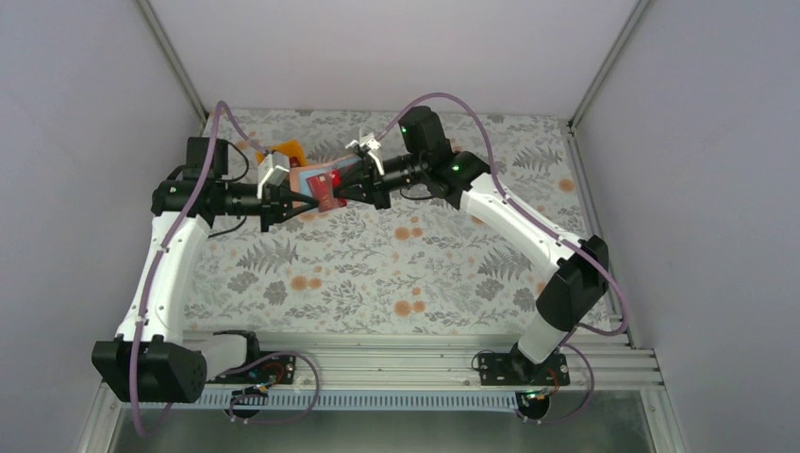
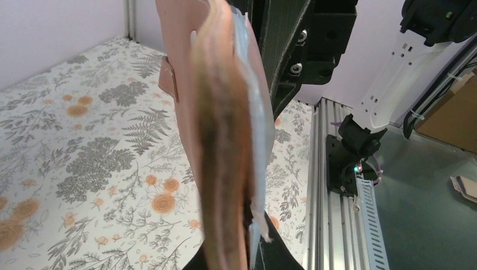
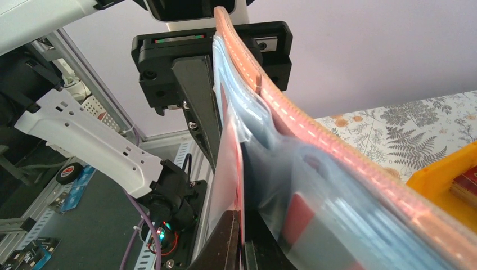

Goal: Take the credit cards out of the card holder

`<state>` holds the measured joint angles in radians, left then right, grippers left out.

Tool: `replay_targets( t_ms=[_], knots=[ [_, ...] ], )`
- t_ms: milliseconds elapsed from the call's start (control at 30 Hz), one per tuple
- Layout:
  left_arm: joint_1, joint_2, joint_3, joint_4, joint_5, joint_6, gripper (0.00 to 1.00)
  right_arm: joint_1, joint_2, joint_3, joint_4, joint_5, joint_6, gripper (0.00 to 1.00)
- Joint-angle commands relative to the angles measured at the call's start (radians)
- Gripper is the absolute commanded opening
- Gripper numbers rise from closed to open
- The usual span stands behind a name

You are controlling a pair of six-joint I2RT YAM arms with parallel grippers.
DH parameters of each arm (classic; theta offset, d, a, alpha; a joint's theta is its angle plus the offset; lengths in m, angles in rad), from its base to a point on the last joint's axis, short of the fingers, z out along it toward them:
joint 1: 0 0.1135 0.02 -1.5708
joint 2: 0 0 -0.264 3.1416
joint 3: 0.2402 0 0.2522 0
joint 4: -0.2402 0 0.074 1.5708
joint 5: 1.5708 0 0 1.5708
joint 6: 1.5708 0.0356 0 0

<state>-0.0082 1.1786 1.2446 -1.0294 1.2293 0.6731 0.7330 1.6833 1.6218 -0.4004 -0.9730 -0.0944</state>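
The tan-brown card holder (image 1: 308, 177) with light blue lining hangs in the air between both arms, above the back of the table. My left gripper (image 1: 286, 199) is shut on its left edge. In the left wrist view the holder (image 2: 222, 140) stands edge-on in my left gripper (image 2: 247, 225). My right gripper (image 1: 351, 192) is shut on a red credit card (image 1: 326, 192) that sticks out of the holder. In the right wrist view my right gripper (image 3: 242, 228) pinches that card's edge (image 3: 238, 169). Another red card (image 3: 298, 219) shows inside a clear pocket of the holder (image 3: 292, 121). No teal-green card shows.
An orange plastic tray (image 1: 289, 151) lies on the flowered tablecloth (image 1: 377, 274) behind the left gripper; its corner shows in the right wrist view (image 3: 444, 169). A metal rail (image 1: 396, 359) runs along the near edge with both arm bases. Grey walls close in the sides.
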Motion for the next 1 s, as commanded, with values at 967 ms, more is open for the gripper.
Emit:
replay_targets(
  t_ms=[967],
  knots=[
    [0.027, -0.005, -0.013, 0.072, 0.106, -0.038, 0.02, -0.111, -0.175, -0.095, -0.096, 0.146, -0.042, 0.04]
  ],
)
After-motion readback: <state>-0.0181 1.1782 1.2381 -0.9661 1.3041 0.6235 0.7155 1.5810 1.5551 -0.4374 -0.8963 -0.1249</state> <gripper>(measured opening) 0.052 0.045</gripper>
